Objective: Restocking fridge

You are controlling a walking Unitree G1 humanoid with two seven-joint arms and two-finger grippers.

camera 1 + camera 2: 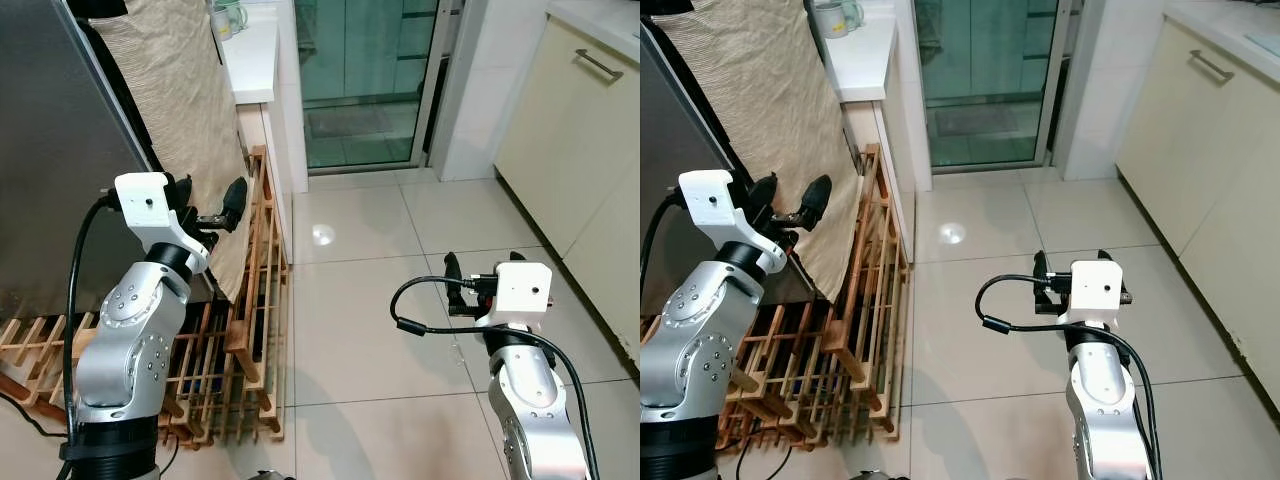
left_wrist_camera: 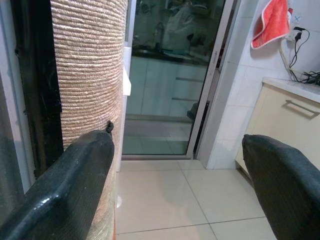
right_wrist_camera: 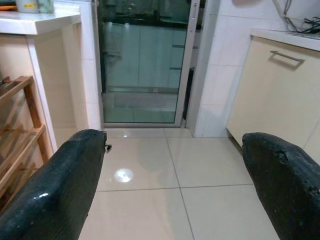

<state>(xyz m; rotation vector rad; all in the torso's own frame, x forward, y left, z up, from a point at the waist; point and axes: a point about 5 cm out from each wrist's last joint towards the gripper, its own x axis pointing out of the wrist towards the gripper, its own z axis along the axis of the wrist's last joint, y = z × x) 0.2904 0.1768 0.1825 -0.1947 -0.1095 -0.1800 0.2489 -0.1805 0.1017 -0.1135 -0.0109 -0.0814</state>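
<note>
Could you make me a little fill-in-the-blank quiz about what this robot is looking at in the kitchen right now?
1. The left gripper is raised next to a beige woven ____ that hangs down the side of the fridge.
2. Standing below it beside the counter is a tiered rack made of ____.
3. The right gripper hovers with its fingers ____ above the tiled floor.
4. Straight ahead stands a sliding door made of ____.

Missing words: cloth; wood; open; glass
</note>
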